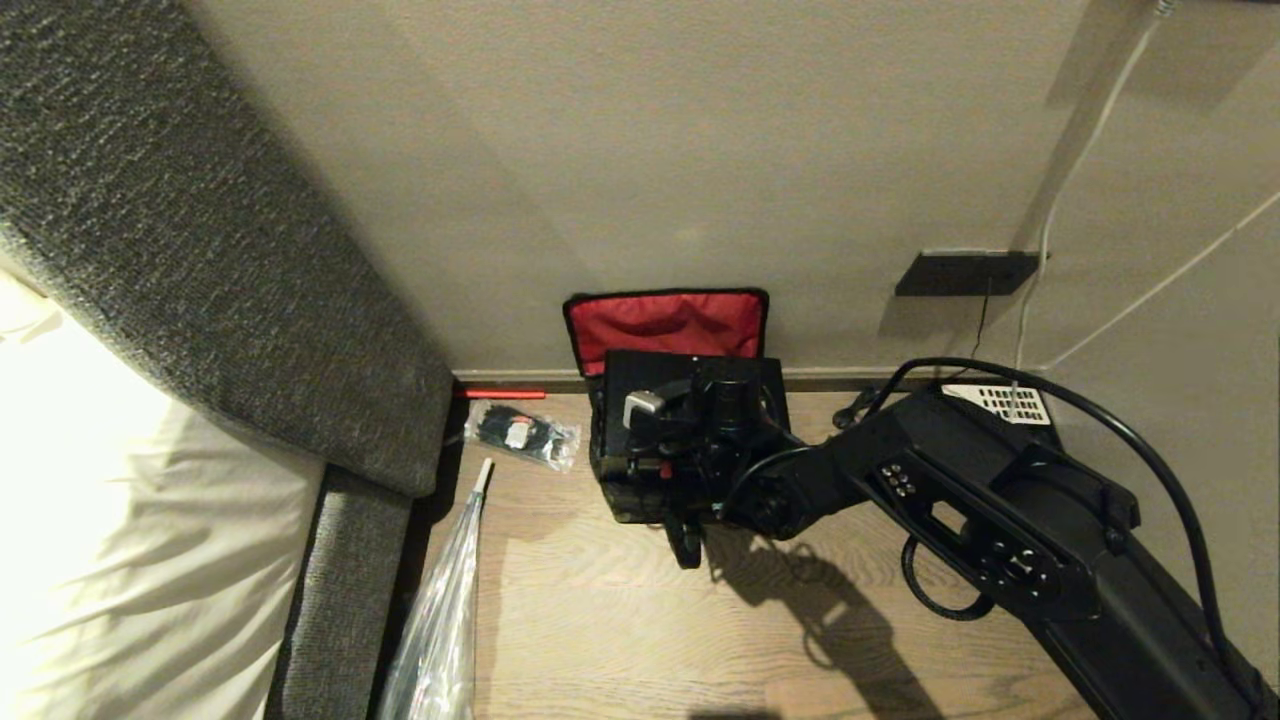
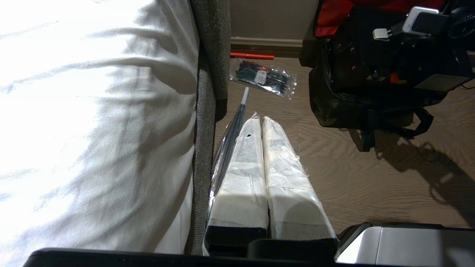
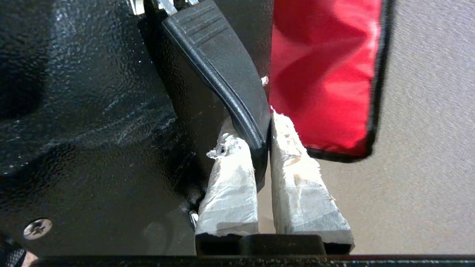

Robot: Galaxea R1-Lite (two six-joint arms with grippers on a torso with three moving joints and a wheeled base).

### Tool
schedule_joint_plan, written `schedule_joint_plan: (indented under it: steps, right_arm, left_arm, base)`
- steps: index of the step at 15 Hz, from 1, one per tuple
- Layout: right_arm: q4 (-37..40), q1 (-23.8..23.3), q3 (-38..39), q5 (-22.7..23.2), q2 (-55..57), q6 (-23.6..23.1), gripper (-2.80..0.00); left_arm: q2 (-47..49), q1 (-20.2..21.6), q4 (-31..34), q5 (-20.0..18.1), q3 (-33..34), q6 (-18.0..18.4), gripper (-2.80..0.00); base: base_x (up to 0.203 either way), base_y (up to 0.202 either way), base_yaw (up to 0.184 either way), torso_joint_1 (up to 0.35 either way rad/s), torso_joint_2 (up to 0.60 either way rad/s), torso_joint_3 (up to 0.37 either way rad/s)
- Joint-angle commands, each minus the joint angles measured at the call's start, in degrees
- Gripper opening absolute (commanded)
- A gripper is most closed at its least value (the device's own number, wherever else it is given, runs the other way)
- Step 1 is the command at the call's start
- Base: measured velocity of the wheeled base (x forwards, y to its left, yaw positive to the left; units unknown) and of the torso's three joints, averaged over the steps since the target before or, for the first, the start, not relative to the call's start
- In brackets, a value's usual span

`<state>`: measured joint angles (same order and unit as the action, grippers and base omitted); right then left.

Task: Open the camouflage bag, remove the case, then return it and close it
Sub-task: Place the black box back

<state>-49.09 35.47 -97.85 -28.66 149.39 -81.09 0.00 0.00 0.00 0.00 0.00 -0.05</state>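
- Wood-grain floor (image 1: 620, 620), beige wall (image 1: 700, 150), grey woven sofa (image 1: 200, 250).
- Bag (image 1: 625, 495) at wall, red lid (image 1: 665, 325) up.
- Right gripper (image 3: 264, 142) pinches handle (image 3: 219, 70) of pebbled black case (image 1: 640, 375), over bag.
- Left gripper (image 2: 262, 122) closed, empty.

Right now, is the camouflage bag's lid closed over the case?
No. In the head view the camouflage bag has its red-lined lid flipped up against the wall, with the case exposed below it.
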Motion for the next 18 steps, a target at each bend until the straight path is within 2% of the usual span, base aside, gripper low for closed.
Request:
schedule_joint_plan:
  steps: [1,18]
  right_arm:
    - [-0.22,-0.02,-0.94,-0.17,1.95,-0.47,-2.80]
    - [-0.47,-0.14,-3.85,-0.36,7.60,-0.45,-2.80]
  left_arm:
    - [0.00,0.00,0.00,0.00,0.00,-0.04,-2.80]
    - [0.00,0.00,0.00,0.00,0.00,-0.04,-2.80]
  base:
    - [0.000,0.000,0.000,0.000,0.00,0.000]
    - [0.000,0.000,0.000,0.000,0.00,0.000]
